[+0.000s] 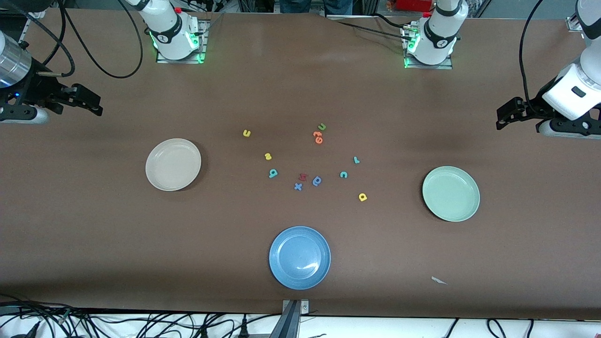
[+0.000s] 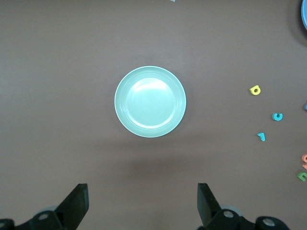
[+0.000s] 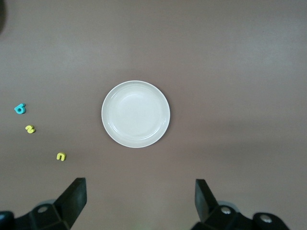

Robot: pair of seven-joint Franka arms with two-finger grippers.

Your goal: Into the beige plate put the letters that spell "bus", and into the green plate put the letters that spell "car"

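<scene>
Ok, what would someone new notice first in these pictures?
Three plates ring a scatter of tiny foam letters mid-table: beige plate toward the right arm's end, green plate toward the left arm's, blue plate nearest the camera. Left gripper and right gripper hang open, waiting.

Beige plate toward right arm's end of table, green plate toward left arm's end, blue plate nearest the camera. Foam letters lie scattered between them. Right gripper and left gripper both wait above the table ends.
</scene>
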